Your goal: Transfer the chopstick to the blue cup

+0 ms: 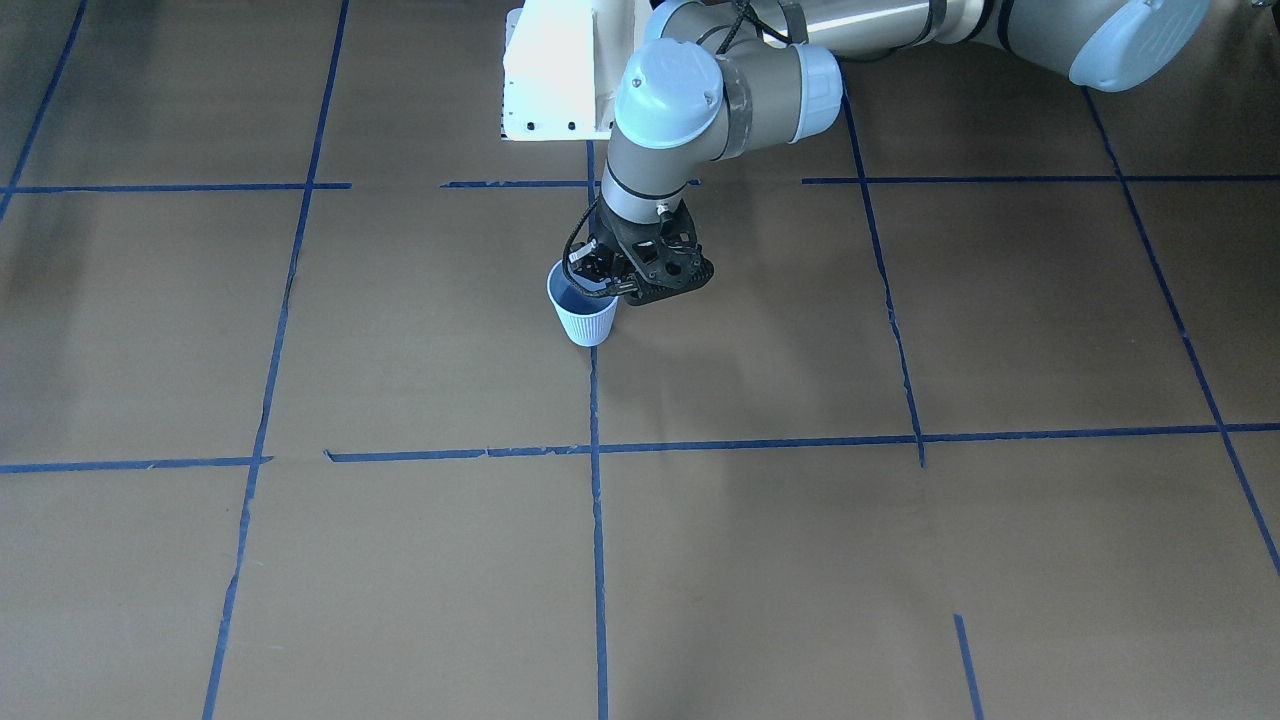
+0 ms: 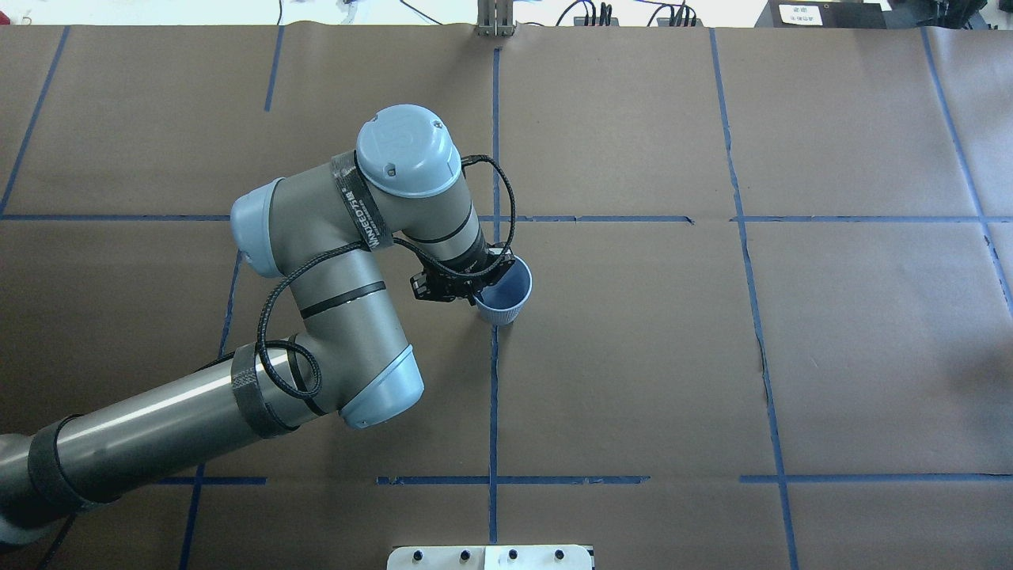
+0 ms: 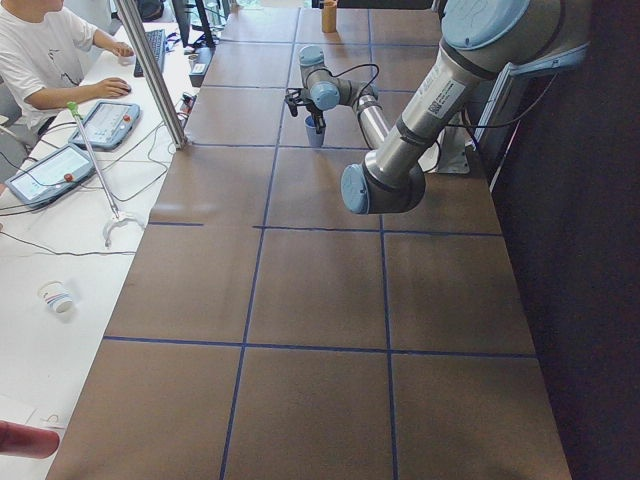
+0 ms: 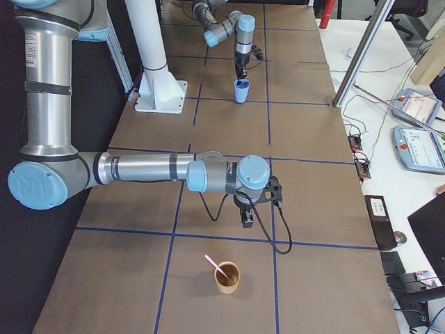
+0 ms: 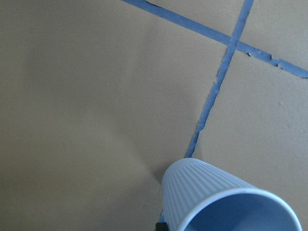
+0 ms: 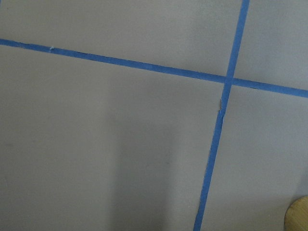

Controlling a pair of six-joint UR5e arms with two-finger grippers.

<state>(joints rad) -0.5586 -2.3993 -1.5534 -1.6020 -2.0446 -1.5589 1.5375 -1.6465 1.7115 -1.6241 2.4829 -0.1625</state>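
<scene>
The pale blue ribbed cup [image 1: 585,318] [image 2: 506,307] stands near the table's middle on a blue tape line. My left gripper [image 1: 600,278] [image 2: 484,281] comes down on the cup's rim from the robot's left and is shut on its wall. The left wrist view shows the cup [image 5: 211,192] at its lower edge. The pinkish chopstick [image 4: 212,262] leans in a brown cup [image 4: 226,278] near the table's right end. My right gripper [image 4: 245,221] hangs just short of that brown cup, and I cannot tell whether it is open or shut.
Blue tape lines grid the brown paper tabletop [image 2: 633,356]. The white robot base [image 1: 550,80] stands behind the blue cup. The brown cup's edge [image 6: 298,216] shows in the right wrist view. A person [image 3: 40,60] sits at a side desk with tablets and cables.
</scene>
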